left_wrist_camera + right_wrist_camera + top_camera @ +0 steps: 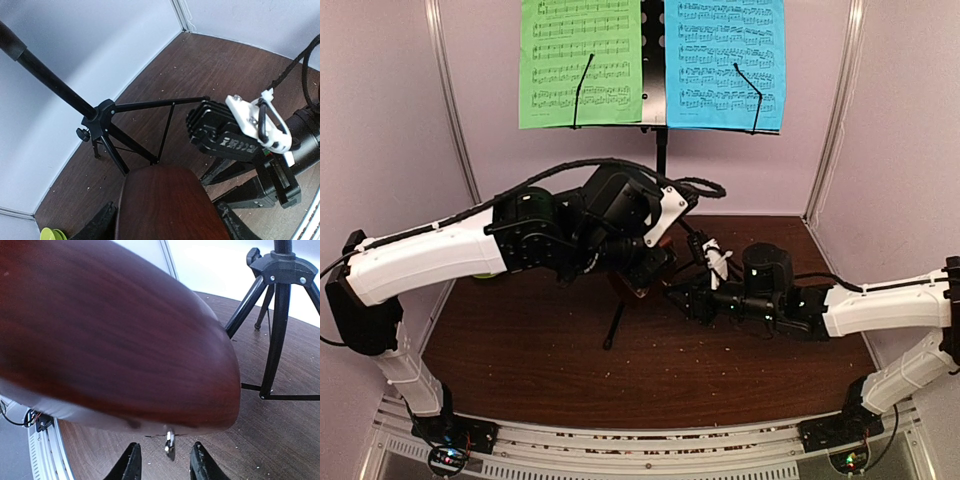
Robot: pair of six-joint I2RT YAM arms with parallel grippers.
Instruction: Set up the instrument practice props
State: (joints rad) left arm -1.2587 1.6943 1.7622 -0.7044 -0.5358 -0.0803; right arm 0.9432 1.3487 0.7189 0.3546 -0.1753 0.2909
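The black music stand (pixel 661 155) stands at the back of the table, with a green sheet (pixel 580 62) and a blue sheet (pixel 724 62) on its desk. Its tripod legs (pixel 107 117) show in the left wrist view. My left gripper (pixel 645 275) is shut on the reddish-brown metronome (pixel 165 205) and holds it by its sides near the tripod. My right gripper (pixel 166 462) is open, close to the metronome (pixel 110 330). A small metal key (pixel 170 444) on the metronome's side hangs between its fingers without touching them.
A lime-green bowl (pixel 52 234) sits at the table's left edge by the wall. White walls close the back and sides. A tripod leg (pixel 614 325) reaches toward the table's middle. The two arms are close together in the middle.
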